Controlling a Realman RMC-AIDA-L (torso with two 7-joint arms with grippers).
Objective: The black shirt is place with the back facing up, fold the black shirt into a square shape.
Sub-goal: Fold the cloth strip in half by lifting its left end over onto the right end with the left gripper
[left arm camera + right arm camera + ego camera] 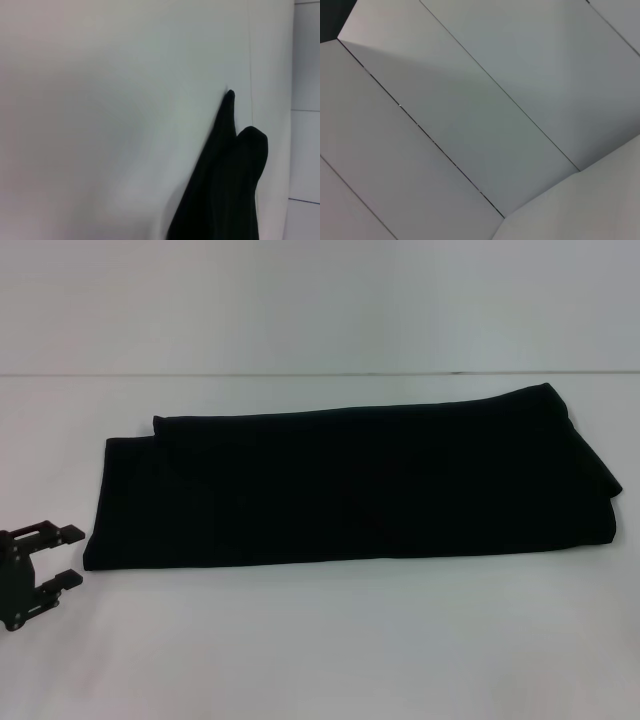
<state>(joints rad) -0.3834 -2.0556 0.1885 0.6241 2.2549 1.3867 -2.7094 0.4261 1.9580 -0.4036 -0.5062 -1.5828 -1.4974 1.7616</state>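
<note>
Item: the black shirt (350, 485), lying folded into a long horizontal band across the centre of the white table (320, 640), its bulkier folded end pointing toward 3 o'clock; one end is also showing in the left wrist view (225, 190). Left gripper (68, 555) is sitting at 8 o'clock of the shirt, just off its corner, fingers spread apart and gripping nothing. Right gripper is appearing in no view; its wrist camera is showing only white panels (470, 125).

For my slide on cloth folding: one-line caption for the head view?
Black shirt folded into a long band on the white table; open left gripper beside its left end.
</note>
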